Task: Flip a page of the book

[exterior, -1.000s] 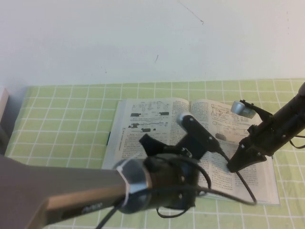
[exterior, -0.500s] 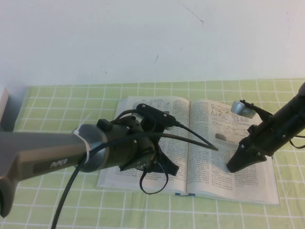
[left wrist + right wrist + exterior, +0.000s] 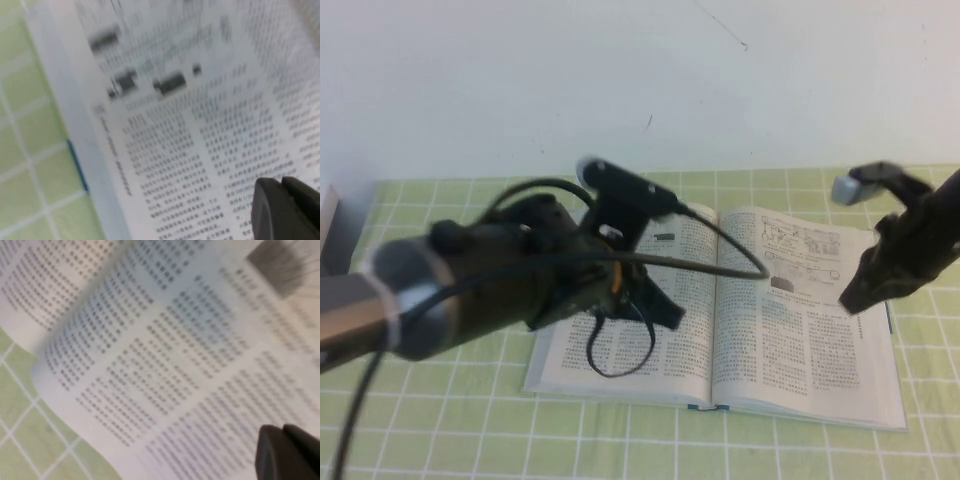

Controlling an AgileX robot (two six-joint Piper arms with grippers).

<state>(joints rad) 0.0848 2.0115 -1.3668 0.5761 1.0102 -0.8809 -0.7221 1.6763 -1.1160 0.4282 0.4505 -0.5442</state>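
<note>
The book (image 3: 740, 320) lies open and flat on the green checked mat (image 3: 450, 220), the page (image 3: 620, 330) resting on its left half. The left gripper (image 3: 655, 310) hangs over that leaf with fingers together, holding nothing; the right gripper (image 3: 855, 298) hovers above the opposite leaf, pinched shut and empty. With nothing pinning it, the leaf could spring back up if the left arm's trailing cable (image 3: 620, 345) catches it.

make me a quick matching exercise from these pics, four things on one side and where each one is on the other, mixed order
Things:
1. left hand
2. right hand
3. book
4. tablecloth

Places or states:
A. green with a white grid, covering the table
B. lying open and flat
C. over the book's left-hand page
D. shut, over the book's right-hand page

Pairs: 1-C, 2-D, 3-B, 4-A
</note>
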